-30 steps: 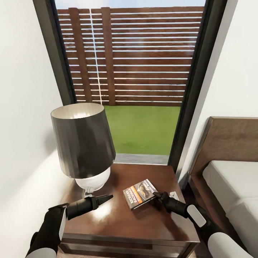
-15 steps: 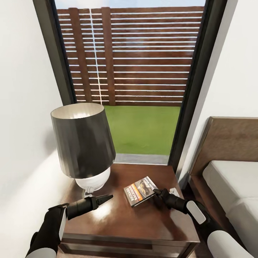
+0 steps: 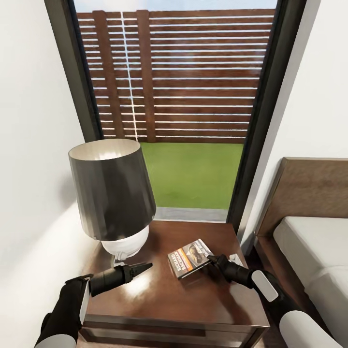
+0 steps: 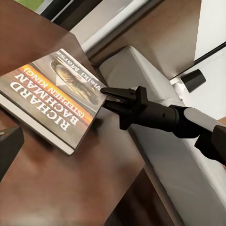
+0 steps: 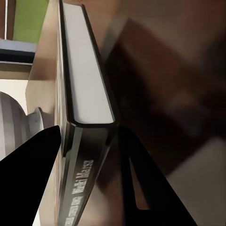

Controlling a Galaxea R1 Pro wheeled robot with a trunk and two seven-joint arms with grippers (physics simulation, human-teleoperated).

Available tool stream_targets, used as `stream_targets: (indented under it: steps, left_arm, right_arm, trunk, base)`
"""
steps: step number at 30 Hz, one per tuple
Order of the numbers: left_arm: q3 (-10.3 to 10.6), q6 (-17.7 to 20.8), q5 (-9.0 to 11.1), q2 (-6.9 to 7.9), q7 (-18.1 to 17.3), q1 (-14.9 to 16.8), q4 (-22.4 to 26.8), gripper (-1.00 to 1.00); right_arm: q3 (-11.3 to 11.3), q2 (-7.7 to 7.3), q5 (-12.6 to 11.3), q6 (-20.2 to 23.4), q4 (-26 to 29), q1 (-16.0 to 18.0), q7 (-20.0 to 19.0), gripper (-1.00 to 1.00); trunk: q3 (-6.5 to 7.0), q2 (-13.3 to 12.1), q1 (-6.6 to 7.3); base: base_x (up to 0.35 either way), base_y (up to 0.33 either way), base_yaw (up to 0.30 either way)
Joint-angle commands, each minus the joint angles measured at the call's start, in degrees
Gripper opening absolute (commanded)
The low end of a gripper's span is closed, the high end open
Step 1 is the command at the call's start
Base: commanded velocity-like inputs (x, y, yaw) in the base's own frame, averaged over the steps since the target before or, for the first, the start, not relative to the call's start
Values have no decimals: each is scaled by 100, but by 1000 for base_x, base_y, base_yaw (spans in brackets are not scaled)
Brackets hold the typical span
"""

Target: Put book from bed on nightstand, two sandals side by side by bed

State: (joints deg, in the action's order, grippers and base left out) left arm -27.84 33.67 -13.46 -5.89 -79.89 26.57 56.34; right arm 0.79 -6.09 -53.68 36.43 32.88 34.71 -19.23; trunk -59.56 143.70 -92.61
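At the left of our head view stands the table lamp with a dark conical shade and white rounded base, and just in front of it our left gripper hovers over the glossy reddish-brown wooden nightstand with its fingers wide open, holding nothing; a careless sweep of that arm could knock the lamp. Further right, the thin dark hardcover with white "RICHARD BACHMAN" lettering and an orange strip lies on the nightstand top, near its middle, so this part of the task looks done. Our right gripper sits at the book's right-hand corner; in the right wrist view its fingers stand on either side of the book's edge, closed on the book and gripping it. If we pull back at a slant, we could drag the book toward the edge beside the dark-framed bed with the pale grey mattress. Compared with a second ago, the book has shifted slightly away from us and the right gripper with it.
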Motion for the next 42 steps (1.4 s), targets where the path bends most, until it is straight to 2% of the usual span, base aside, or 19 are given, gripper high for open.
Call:
stream_targets:
  steps: [1, 5, 9, 33, 37, 42]
  left_arm:
    - [-28, 61, -60, -9, -53, 7, 8, 100]
    - [-28, 61, -60, -9, -53, 7, 8, 100]
    - [-28, 61, -60, -9, -53, 7, 8, 100]
    - [-29, 68, -60, -9, -53, 7, 8, 100]
    - [-29, 69, -60, -9, -53, 7, 8, 100]
    - [-29, 70, -60, -9, -53, 7, 8, 100]
  right_arm:
    - [9, -6, 130, -15, -9, 2, -2, -100]
    - [9, -6, 130, -13, -9, 1, -1, -100]
    - [8, -6, 130, -13, -10, 2, -1, -100]
    - [8, -6, 130, -13, -9, 1, -2, -100]
    - [8, -6, 130, -13, -9, 3, -4, -100]
    - [8, -6, 130, -13, -9, 4, -9, -100]
  trunk:
    - [-6, 2, 1]
    - [-6, 2, 1]
    - [-95, 7, -10]
    - [-95, 7, -10]
    - [-6, 2, 1]
    - [-6, 2, 1]
  base:
    - [0, 0, 0]
    - [0, 0, 0]
    - [0, 0, 0]
    - [0, 0, 0]
    - [0, 0, 0]
    - [0, 0, 0]
